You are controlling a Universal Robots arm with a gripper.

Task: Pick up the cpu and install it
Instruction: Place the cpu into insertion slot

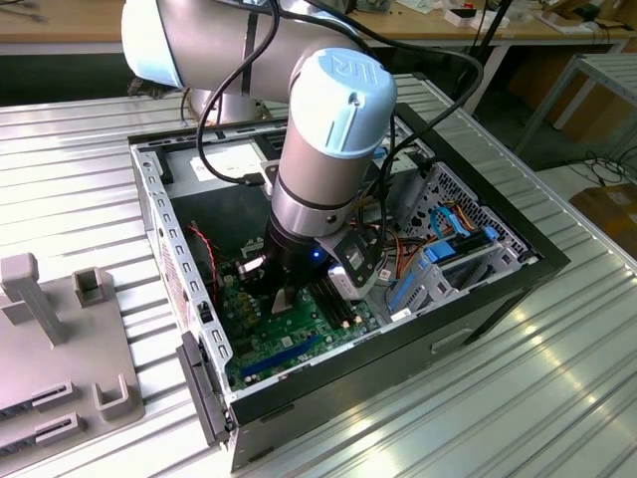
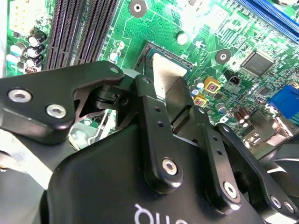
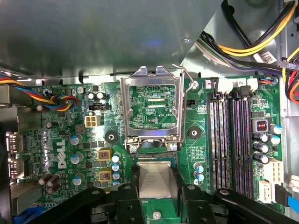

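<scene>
Ribbed metal table carries an open computer case, into which the robot arm reaches in the exterior view. Its gripper hangs just above the green motherboard.

In the second wrist view, the black fingers pinch the cpu by two opposite edges, its silvery face tilted towards the camera. The chip sits right over the dark socket, beside the memory slots.

In the first wrist view, the socket's metal load plate stands hinged open. The cpu is gripped directly over the socket; whether it touches is unclear.

Pickup looks done and installation is in hand. Seating calls for a level chip, squared to the socket frame, with no sideways push.
</scene>
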